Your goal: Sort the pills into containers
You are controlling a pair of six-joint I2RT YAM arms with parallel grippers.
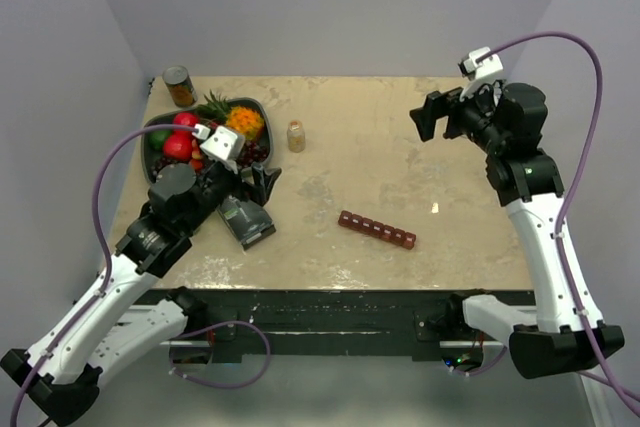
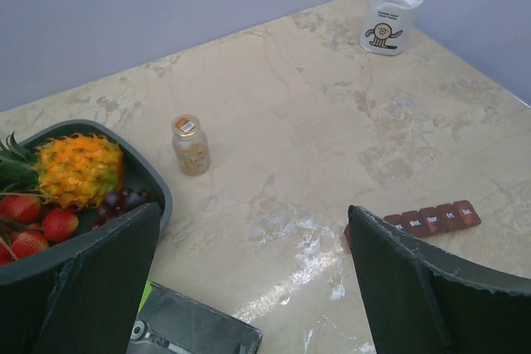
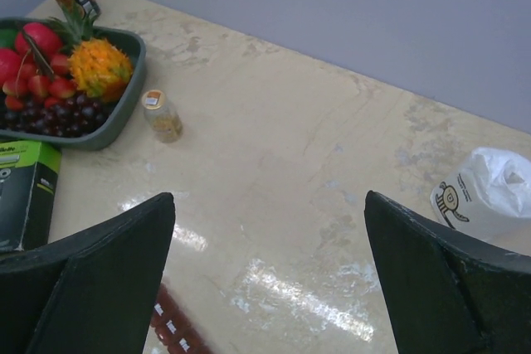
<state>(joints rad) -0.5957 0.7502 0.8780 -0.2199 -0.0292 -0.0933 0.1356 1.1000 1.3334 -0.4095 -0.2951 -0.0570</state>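
The pills fill a small clear bottle with an orange-marked lid, standing upright on the table right of the fruit bowl; it also shows in the left wrist view and the right wrist view. The containers are a dark red-brown strip of lidded compartments lying at the table's middle front, lids shut; its right end shows in the left wrist view, and a corner in the right wrist view. My left gripper is open and empty, between bowl and strip. My right gripper is open and empty, raised at the right rear.
A grey-green bowl of fruit stands at the left rear, a metal can behind it. A black-and-green box lies under the left arm. A white printed bag sits near the right rear corner.
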